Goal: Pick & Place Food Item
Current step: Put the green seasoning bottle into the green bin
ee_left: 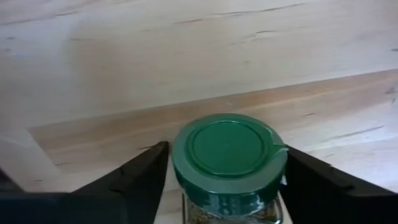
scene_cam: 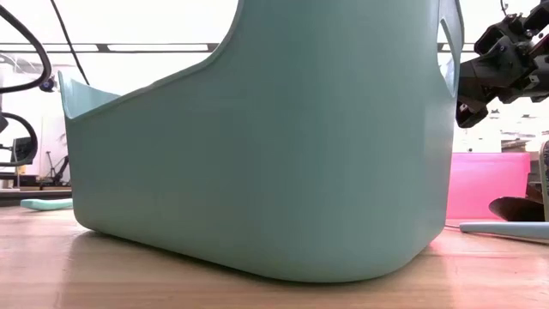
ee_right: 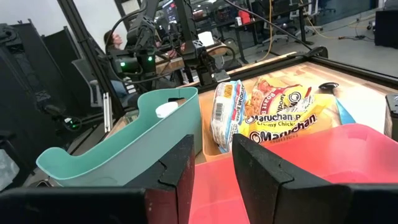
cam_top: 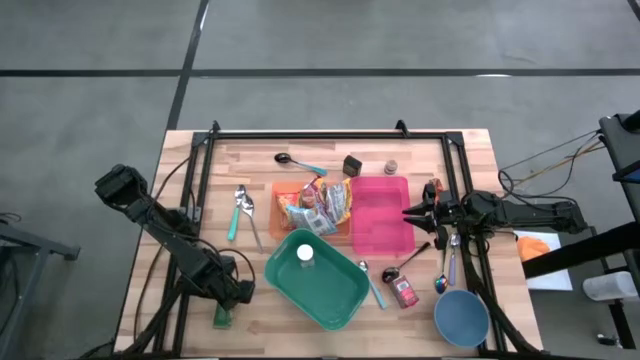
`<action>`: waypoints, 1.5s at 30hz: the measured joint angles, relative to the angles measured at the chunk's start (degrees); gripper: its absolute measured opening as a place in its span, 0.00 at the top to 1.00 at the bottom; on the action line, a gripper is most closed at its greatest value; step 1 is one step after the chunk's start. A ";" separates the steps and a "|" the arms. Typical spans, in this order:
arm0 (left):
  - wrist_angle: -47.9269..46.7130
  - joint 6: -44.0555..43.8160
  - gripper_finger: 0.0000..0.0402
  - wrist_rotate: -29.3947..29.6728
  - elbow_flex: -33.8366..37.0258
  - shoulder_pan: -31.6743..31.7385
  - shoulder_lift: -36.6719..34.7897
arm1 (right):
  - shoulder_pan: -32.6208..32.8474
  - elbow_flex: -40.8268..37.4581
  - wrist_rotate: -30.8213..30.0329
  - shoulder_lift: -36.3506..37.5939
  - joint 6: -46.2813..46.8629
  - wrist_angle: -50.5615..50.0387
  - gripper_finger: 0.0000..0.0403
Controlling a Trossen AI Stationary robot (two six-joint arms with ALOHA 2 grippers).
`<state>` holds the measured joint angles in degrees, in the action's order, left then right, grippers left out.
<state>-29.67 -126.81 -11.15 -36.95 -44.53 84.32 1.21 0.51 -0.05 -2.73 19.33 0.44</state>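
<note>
Seen from above, the counter (cam_top: 180, 200) carries three bins: one teal bin (cam_top: 335, 292) near the front, one pink bin (cam_top: 380, 230) and one orange bin (cam_top: 285, 195) behind it, the orange one holding ramen packets (cam_top: 320, 205). A single white object (cam_top: 305, 254) lies in the teal bin. There is one blue bowl (cam_top: 461, 316) at the front right corner, one red-labelled jar (cam_top: 405, 291) lying near it, and several spoons, among them a black-headed spoon (cam_top: 300, 162) at the back. The task's thing, a green-lidded jar (ee_left: 229, 163), sits at the front left of the counter beside the teal bin; in the high view it is only a green sliver under the arm. The left wrist view alone shows it clearly: it stands upright, its long axis vertical, its round lid facing up toward the camera. The left gripper (ee_left: 225, 180) straddles it, fingers spread wide to either side of the lid, one fingertip touching the rim. The right gripper (ee_right: 212, 165) hovers over the pink bin's right edge, its fingers narrowly parted and holding nothing. The right wrist view reads the packets' printed brand and shows a person seated in the room beyond. The low view is almost filled by the teal bin's wall.
</note>
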 joint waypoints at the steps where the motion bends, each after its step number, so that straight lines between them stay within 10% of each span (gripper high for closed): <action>1: -0.17 0.14 0.36 -0.15 0.02 0.00 0.04 | -0.02 -0.02 0.00 -0.01 0.00 0.01 0.73; 7: -0.25 0.18 0.54 -0.86 0.02 0.00 0.04 | 0.00 -0.02 0.00 -0.01 0.00 0.01 0.73; 22: -4.59 2.47 0.53 5.30 -0.73 0.00 -7.09 | -0.02 -0.02 0.00 0.01 0.00 0.01 0.73; 31: -23.65 4.81 0.52 21.62 -11.72 0.00 -13.07 | 0.00 -0.02 0.00 0.01 0.00 0.01 0.73; 45: -41.75 16.99 0.52 57.00 -31.78 -0.01 -2.96 | -0.02 0.00 -0.02 -0.01 0.00 0.03 0.73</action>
<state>-71.41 -109.82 45.85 -68.73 -44.54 81.36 1.19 0.51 -0.08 -2.74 19.33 0.47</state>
